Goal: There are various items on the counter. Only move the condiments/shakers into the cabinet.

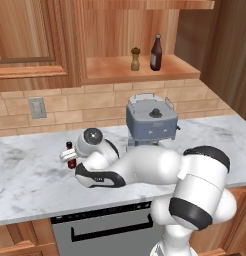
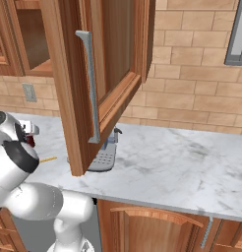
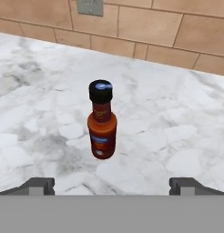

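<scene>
Two dark fingertips (image 3: 41, 185) of the gripper (image 3: 112, 186) stand wide apart, holding nothing. Just ahead of them, centred between, a black-capped sauce bottle (image 3: 102, 122) stands upright on the marble counter (image 3: 177, 136). Up in the open cabinet (image 1: 110, 72), a pepper shaker (image 1: 135, 59) and brown glass bottle (image 1: 156, 53) stand side by side.

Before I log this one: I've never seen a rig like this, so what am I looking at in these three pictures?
A white robot arm works at a kitchen counter. Two pictures come from cameras behind it, left and right; the third looks along its end effector, which is open and holds nothing. Just ahead of it a small sauce bottle stands upright on the counter. A grey coffee machine sits near the wall, and a thin yellow stick lies on the marble. A wooden pepper shaker and a dark bottle stand in the open cabinet.
</scene>
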Motion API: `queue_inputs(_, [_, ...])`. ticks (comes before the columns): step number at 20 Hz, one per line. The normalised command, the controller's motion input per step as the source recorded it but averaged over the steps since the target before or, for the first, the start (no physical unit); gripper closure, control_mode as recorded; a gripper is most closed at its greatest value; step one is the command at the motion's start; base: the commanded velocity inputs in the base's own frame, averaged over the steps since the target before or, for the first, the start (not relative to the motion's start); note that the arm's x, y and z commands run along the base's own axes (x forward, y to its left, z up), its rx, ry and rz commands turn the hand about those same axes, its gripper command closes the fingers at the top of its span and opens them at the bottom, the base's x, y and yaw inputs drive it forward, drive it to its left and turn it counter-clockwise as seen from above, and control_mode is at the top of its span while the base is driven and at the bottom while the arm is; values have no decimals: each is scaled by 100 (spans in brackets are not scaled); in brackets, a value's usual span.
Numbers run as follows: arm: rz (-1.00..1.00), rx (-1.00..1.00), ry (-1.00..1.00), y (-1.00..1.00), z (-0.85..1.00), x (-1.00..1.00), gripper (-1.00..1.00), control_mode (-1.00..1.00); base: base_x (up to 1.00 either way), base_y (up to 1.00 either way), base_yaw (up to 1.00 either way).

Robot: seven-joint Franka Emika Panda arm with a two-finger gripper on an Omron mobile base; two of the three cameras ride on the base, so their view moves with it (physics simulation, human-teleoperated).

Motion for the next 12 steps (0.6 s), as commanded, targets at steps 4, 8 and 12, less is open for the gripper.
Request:
queue_inputs(4, [0,0,0,17,-8,0,-100,-100,0,0,0])
queue_inputs(8, [0,0,0,11,0,0,-100,-100,0,0,0])
queue_inputs(12, [0,0,0,9,0,5,-100,-100,0,0,0])
